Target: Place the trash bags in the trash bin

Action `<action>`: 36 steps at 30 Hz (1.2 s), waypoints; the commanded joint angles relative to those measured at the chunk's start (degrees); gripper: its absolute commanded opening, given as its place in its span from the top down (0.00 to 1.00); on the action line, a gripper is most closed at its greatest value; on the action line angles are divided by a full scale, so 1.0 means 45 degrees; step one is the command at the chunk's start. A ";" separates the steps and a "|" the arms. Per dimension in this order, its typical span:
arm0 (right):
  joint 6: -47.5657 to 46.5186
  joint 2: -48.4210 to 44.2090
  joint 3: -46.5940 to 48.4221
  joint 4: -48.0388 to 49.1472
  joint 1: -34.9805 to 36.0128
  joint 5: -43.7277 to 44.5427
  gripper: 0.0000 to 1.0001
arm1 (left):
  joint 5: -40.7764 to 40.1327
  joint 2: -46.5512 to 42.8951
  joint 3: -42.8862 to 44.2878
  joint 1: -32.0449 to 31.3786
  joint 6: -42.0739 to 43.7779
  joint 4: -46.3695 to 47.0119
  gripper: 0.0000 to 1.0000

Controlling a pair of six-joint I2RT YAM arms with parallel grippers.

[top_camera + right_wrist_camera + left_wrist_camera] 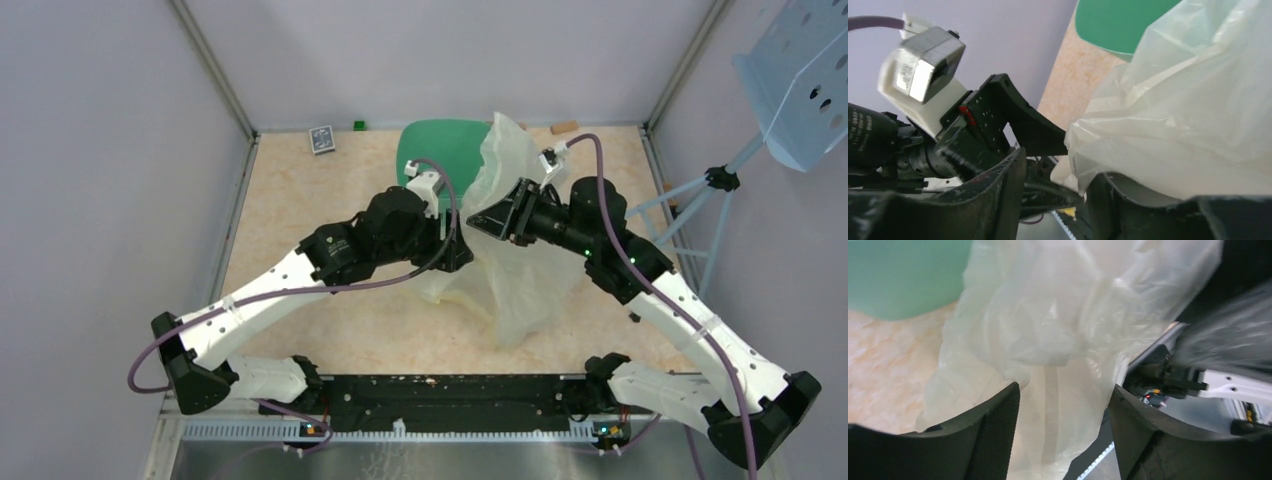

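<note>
The mint-green trash bin [437, 150] stands at the back of the table; it also shows as the bin [903, 275] and the bin [1118, 22]. The pale translucent trash bag [515, 240] hangs crumpled from the bin's right side down onto the table. My left gripper [455, 252] is at the bag's left edge. In the left wrist view the left gripper [1063, 407] is open, with the bag's film [1058, 325] hanging loose between its jaws. My right gripper [488, 220] is pressed into the bag higher up. In its own view the right gripper [1058, 172] is open, and the bag [1188, 115] drapes over its right finger [1128, 200].
A card box [321, 139], a small green cube [359, 125] and a wooden block [565, 127] lie along the back wall. A blue perforated panel on a stand [800, 80] rises in front of the right wall. The left arm's wrist camera [923, 70] is close in front of my right gripper.
</note>
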 commanded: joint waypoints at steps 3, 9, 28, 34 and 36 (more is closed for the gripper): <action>-0.1137 -0.1332 0.0909 -0.0975 0.0078 0.3154 0.51 | -0.2091 -0.1106 -0.1305 0.0004 -0.0498 -0.0442 0.48; -0.2098 -0.2135 0.1917 -0.4100 0.0061 0.7140 0.51 | -0.3993 -0.1606 -0.1598 0.0038 -0.0778 -0.1627 0.88; -0.3904 0.1086 0.4382 -0.5372 -0.2674 0.5644 0.20 | -0.3261 -0.2795 -0.2871 0.1719 -0.1086 -0.3156 1.00; -0.6270 0.2479 0.6225 -0.3855 -0.1754 0.4666 0.25 | -0.3049 -0.2666 -0.2822 0.1712 -0.0976 -0.3075 1.00; -0.7043 0.3020 0.6811 -0.3744 -0.1073 0.4957 0.25 | -0.3091 -0.2609 -0.2664 0.1718 -0.0816 -0.3079 1.00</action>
